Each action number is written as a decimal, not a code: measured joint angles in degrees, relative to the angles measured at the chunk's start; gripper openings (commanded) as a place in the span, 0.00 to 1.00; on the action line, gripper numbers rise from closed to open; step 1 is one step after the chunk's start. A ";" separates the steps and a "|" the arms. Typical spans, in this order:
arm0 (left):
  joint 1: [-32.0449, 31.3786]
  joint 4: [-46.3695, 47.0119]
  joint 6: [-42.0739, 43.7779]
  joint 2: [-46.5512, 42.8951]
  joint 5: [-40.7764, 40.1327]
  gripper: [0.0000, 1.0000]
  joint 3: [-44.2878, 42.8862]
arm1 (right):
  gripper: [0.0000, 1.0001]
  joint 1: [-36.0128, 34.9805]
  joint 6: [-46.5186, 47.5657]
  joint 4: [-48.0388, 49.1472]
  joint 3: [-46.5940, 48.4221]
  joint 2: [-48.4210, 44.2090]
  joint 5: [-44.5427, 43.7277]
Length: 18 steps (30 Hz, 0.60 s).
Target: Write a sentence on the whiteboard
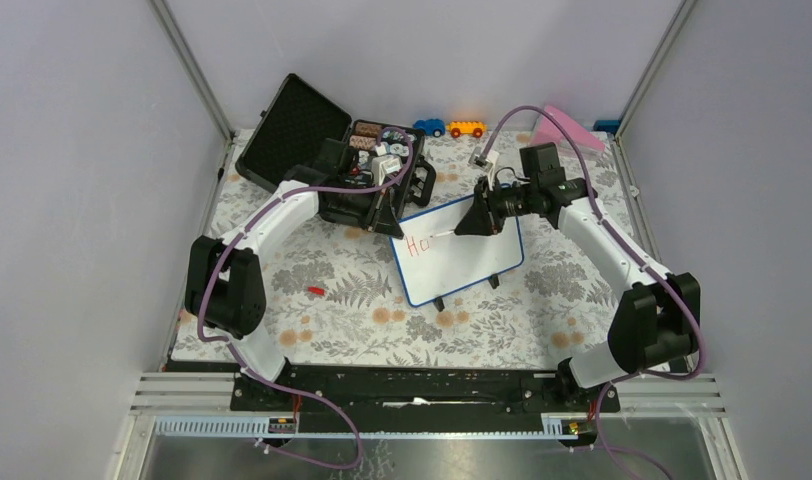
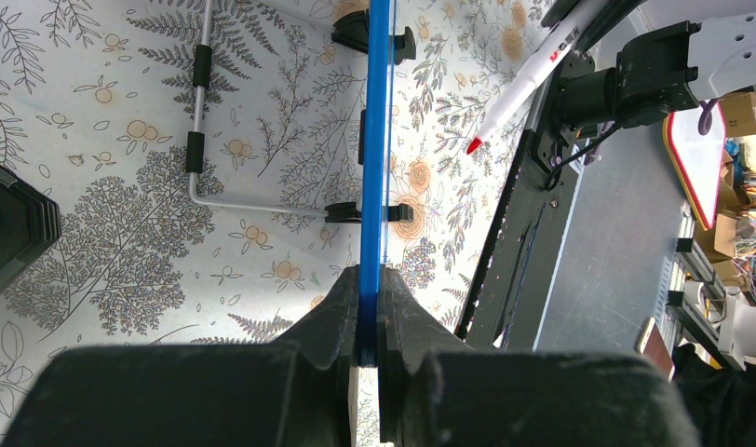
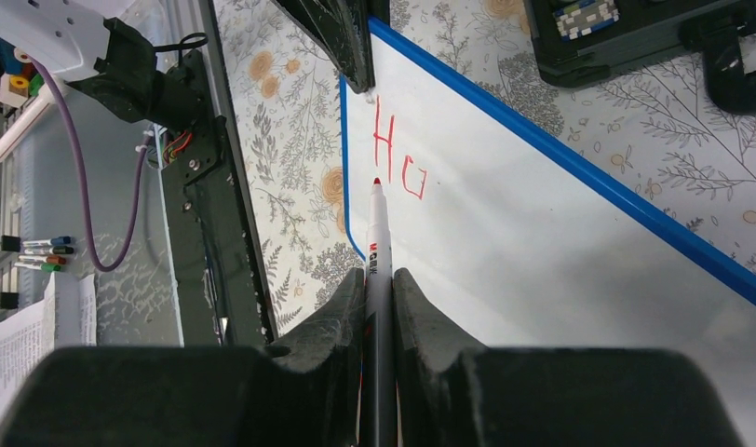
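clamping whiteboard (image 1: 472, 255), left claw (image 2: 369, 275), marker (image 3: 377, 223) in right claw (image 3: 378, 276)

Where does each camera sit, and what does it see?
Top: above and behind the arms, looking down at the table; left arm and right arm show.
Left wrist: on the left arm, looking along the whiteboard's blue edge; the left tool pinches it.
Right wrist: on the right arm, looking along the marker in the right tool toward the red letters.
Shared: all show whiteboard and marker.
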<state>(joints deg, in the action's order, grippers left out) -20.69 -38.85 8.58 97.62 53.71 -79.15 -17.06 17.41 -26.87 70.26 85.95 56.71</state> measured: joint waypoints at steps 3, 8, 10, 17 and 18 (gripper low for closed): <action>0.00 0.00 0.00 0.00 0.00 0.00 0.00 | 0.00 0.92 0.72 -0.94 0.00 -0.48 -0.02; 0.00 0.00 0.00 0.00 0.02 0.00 0.00 | 0.00 2.40 1.95 -1.36 -0.15 -0.50 -0.26; 0.00 0.00 0.00 0.00 0.00 0.00 0.00 | 0.00 2.75 2.47 -1.36 -0.55 -0.50 -0.52; -0.02 0.00 0.00 0.00 0.02 0.00 0.00 | 0.00 2.86 4.15 -1.62 -1.60 -0.22 -1.81; 0.00 0.00 0.00 0.00 0.02 0.00 0.00 | 0.00 2.86 4.31 -1.62 -1.60 -0.09 -1.84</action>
<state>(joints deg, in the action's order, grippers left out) -20.69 -38.85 8.58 97.62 53.74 -79.15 -14.20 21.71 -28.49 68.66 85.86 54.87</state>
